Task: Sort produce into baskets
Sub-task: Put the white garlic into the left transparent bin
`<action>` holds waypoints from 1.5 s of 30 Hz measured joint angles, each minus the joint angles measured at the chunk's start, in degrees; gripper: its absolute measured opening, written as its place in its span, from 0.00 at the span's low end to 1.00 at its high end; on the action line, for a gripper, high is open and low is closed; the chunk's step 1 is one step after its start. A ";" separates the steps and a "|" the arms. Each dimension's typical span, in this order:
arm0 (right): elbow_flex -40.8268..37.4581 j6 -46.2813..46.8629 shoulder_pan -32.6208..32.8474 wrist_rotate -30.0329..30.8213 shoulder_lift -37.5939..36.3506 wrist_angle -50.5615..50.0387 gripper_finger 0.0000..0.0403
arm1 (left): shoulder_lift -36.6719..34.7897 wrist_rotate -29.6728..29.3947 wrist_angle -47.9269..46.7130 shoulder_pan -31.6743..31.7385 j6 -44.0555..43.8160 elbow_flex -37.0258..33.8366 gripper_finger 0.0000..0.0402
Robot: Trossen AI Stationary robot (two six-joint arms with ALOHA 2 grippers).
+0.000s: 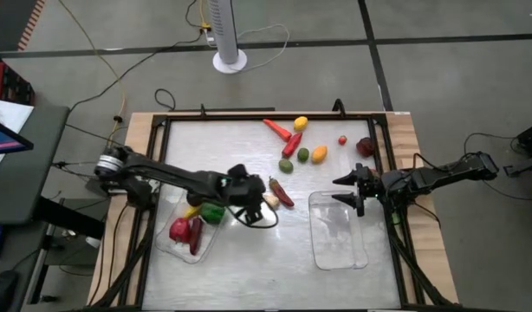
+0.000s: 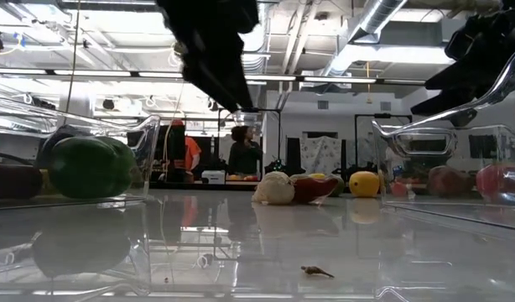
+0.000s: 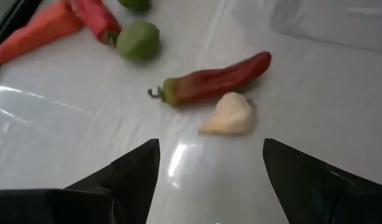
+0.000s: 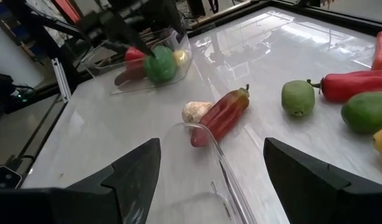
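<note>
My left gripper (image 1: 259, 198) is open and empty, hovering above the table just left of a white garlic (image 3: 231, 115) and a dark red chili (image 3: 213, 79), both lying on the table. The left clear tray (image 1: 172, 247) holds a green pepper (image 1: 212, 212), a red pepper (image 1: 180, 229) and other pieces. My right gripper (image 1: 342, 191) is open and empty over the far rim of the right clear tray (image 1: 338, 251), which holds nothing. More produce lies toward the far side: a carrot (image 1: 277, 128), a lemon (image 1: 301, 123) and a lime (image 1: 285, 165).
A small red tomato (image 1: 342, 139) and a dark red piece (image 1: 366, 146) lie near the table's far right corner. A raised black frame (image 1: 249, 115) borders the table. Bare tabletop (image 1: 266, 260) shows between the two trays. A person stands in the room behind (image 2: 241, 151).
</note>
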 joint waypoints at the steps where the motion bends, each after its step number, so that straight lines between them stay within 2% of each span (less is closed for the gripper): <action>1: 0.00 -0.02 0.00 0.00 0.00 -0.20 0.77 | 1.59 0.58 0.85 0.46 1.67 0.54 0.68; 6: 0.00 0.00 0.00 0.00 -0.02 -0.68 0.77 | 9.60 2.10 2.79 1.53 8.20 4.84 0.75; 13: 0.00 0.00 0.00 -0.02 -0.01 -0.82 0.77 | 18.11 2.70 0.48 1.98 15.54 13.03 0.87; 21: 0.00 -0.02 0.00 -0.04 -0.02 -0.93 0.77 | 23.13 8.30 -2.59 3.60 16.24 15.25 0.86; 26: 0.00 -0.02 0.02 -0.04 -0.02 -1.06 0.77 | 24.11 7.94 -2.86 4.11 16.15 15.25 0.77; 32: 0.00 -0.02 0.02 -0.04 0.00 -1.26 0.77 | 24.11 5.85 -3.02 3.97 15.68 15.25 0.55; 38: 0.00 0.00 0.02 -0.07 0.00 -1.28 0.77 | 23.26 9.23 -6.13 4.02 13.42 15.79 0.34; 41: 0.00 0.00 0.02 -0.09 0.00 -1.30 0.77 | 21.01 9.34 -11.61 3.91 11.57 17.91 0.30; 45: 0.00 0.02 0.02 -0.13 -0.02 -1.43 0.77 | 16.12 8.87 -18.30 2.98 8.08 20.01 0.31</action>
